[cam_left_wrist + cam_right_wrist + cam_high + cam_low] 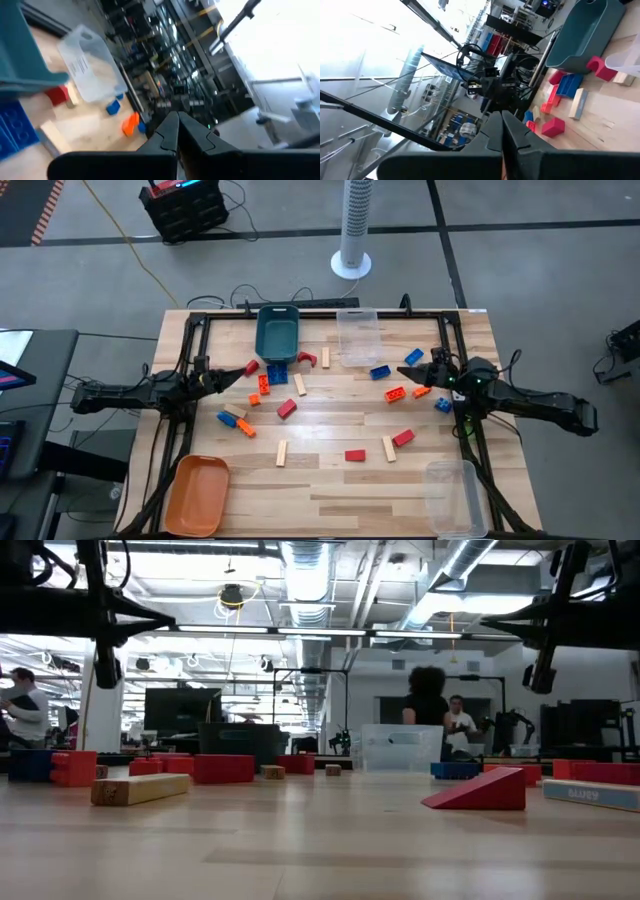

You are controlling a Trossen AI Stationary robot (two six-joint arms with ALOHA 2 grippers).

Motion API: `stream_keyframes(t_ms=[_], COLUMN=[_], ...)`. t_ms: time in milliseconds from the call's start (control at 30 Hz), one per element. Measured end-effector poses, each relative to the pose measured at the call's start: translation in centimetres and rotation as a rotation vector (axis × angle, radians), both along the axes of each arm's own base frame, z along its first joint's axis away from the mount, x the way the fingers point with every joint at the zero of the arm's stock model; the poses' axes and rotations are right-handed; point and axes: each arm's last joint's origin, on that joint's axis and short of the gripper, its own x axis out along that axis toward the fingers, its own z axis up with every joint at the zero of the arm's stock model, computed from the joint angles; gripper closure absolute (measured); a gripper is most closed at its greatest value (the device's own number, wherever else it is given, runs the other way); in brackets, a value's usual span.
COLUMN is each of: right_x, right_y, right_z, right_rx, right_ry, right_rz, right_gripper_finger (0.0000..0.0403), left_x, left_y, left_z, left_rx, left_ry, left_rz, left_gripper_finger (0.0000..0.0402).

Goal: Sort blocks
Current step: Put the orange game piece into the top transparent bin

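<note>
Several small blocks lie flat on the wooden table [330, 490] between my two arms: a red brick [287, 408], a blue brick [277, 372], an orange brick [396, 393], a wood stick [282, 453] and a red arch [306, 359]. The low view shows a red wedge [478, 790] and a wood block [140, 788]. My left gripper [236, 376] [177, 116] hovers shut at the left edge of the scatter, holding nothing. My right gripper [414, 372] [501, 114] hovers shut at the right edge, also holding nothing. Both point about level toward the table's middle, above the blocks.
A teal bin [278, 332] and a clear bin [358, 335] stand at the far edge. An orange bin [196, 495] sits at the near left corner and another clear bin [452, 497] at the near right. People show in the room beyond the table.
</note>
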Motion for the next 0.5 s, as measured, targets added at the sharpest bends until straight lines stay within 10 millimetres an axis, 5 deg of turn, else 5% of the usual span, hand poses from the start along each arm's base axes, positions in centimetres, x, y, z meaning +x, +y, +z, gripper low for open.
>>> stream_keyframes(t_ms=[133, 267, 500], right_x=[0.1, 0.2, 1.9], right_y=[0.3, 0.4, 0.4], right_z=[1.1, 4.3, 8.9], right_rx=[-0.059, -0.175, -0.332], right_ry=[-0.017, -0.014, 0.37], right_rz=[0.011, -0.047, 0.009], right_gripper_finger=[0.0394, 0.0394, 0.0394], left_x=[0.0, 0.0, -0.5], left_y=[0.1, 0.1, 0.1], left_z=[0.0, -0.1, 2.1], left_rx=[-0.006, -0.008, 0.026], left_ry=[-0.002, 0.004, 0.01], left_rz=[0.031, 0.031, 0.034], left_gripper_finger=[0.0401, 0.0401, 0.0401])
